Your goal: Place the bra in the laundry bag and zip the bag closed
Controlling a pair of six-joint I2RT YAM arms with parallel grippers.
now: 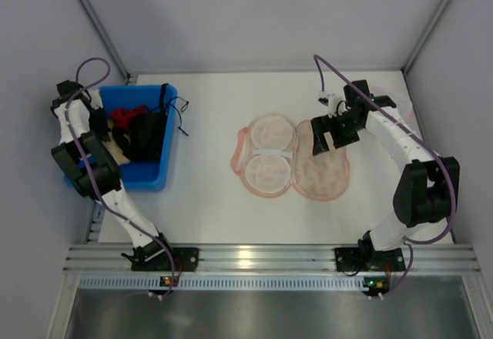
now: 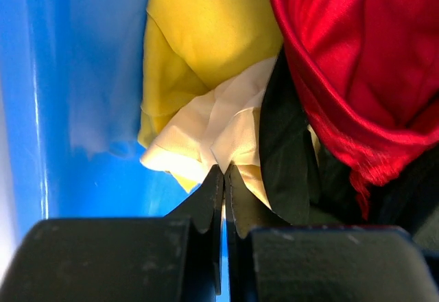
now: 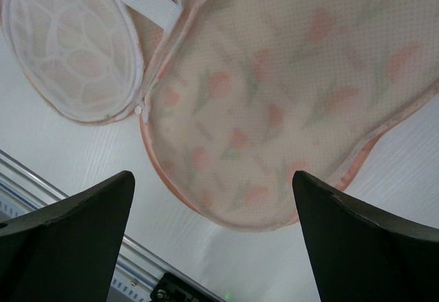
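The laundry bag (image 1: 320, 171) lies unzipped and spread flat at the table's middle, its patterned half on the right and its white mesh half (image 1: 269, 154) on the left. My right gripper (image 1: 322, 142) hovers open over the patterned half (image 3: 274, 110); the right wrist view shows its jaws (image 3: 211, 176) wide apart and empty. My left gripper (image 1: 106, 129) is down in the blue bin (image 1: 154, 176). In the left wrist view its jaws (image 2: 224, 171) are shut, pinching a fold of the pale beige bra (image 2: 219, 127), which is mostly buried under other clothes.
The bin at the left also holds red (image 2: 343, 55), yellow (image 2: 199, 34) and black (image 2: 281, 151) clothes. A small pink-rimmed item (image 1: 404, 108) sits at the back right, partly behind the right arm. A metal rail runs along the near table edge.
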